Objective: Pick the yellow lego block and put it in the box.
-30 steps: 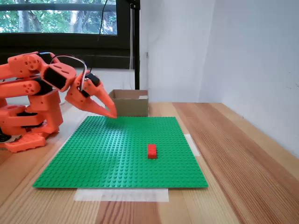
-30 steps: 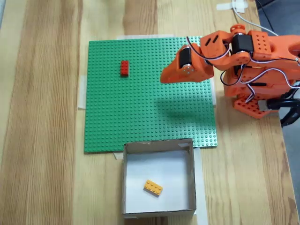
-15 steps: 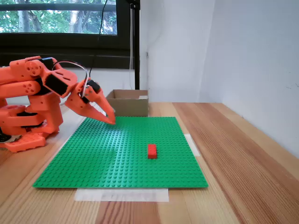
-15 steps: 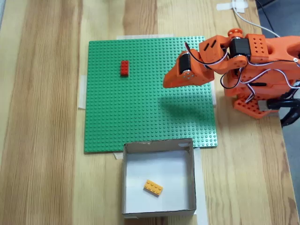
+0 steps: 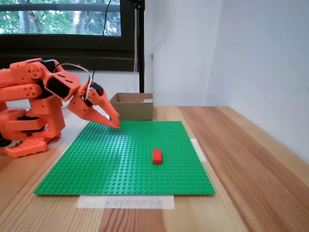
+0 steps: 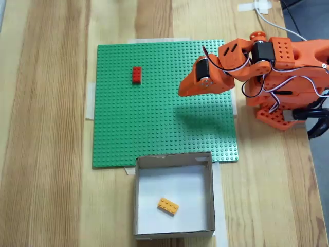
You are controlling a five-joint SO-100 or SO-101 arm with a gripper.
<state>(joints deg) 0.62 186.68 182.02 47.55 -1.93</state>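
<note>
White walls and a dark-framed window back your wooden table (image 5: 251, 159) in the low fixed view. On it lies a green baseplate (image 5: 120, 159), taped at its near edge. Your gripper (image 5: 115, 123) hangs just above the plate's far left part, tips slanting down toward the studs, and its fingers look pressed together with nothing between them. The box (image 5: 135, 107) stands past the plate's far edge, just behind the gripper; from this angle you cannot see into it. A red brick (image 5: 157, 156) sits on the plate, right of centre and well apart from the arm.

Seen from the fixed view above, the gripper (image 6: 181, 90) points left over the plate's right half, again shut and empty as far as the tips can be read. The red brick (image 6: 136, 74) stands near the top left of the baseplate (image 6: 128, 134). The box (image 6: 175, 162) sits against the plate's bottom edge, and the yellow lego block (image 6: 168, 206) lies flat on its pale floor, a little left of centre and nearer the bottom wall, turned at a slant, touching no wall.

You can take the placing step as done: the block is inside and the arm is clear. What is left, by my judgement, is to fold the arm to rest, keeping it off the red brick.

The block is a small yellow-orange rectangle, studs up in two rows.
</note>
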